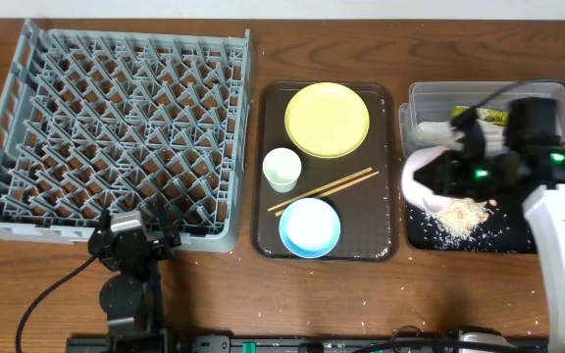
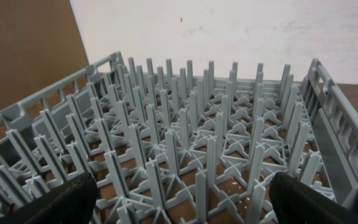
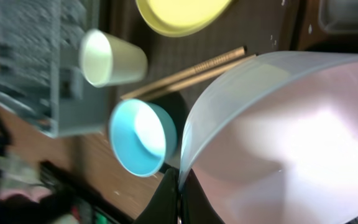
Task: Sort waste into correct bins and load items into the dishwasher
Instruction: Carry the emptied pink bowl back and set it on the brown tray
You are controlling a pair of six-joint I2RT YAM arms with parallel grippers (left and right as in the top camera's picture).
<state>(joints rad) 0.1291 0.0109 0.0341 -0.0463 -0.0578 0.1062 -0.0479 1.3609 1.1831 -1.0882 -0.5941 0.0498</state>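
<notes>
Right jaws pinch the white bowl (image 1: 415, 181) over the black tray (image 1: 518, 233), three o'clock. Left jaws spread by the dish rack (image 1: 116, 118).

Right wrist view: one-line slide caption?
Right tool shut on the rim of the tilted white bowl; light-blue bowl, white cup, chopsticks and yellow plate behind.

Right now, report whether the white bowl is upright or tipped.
Tipped: the white bowl leans over the black tray, crumbs lying beneath.

Grey dish rack (image 2: 191, 155) ahead of left claw (image 2: 179, 205), jaws spread wide.
</notes>
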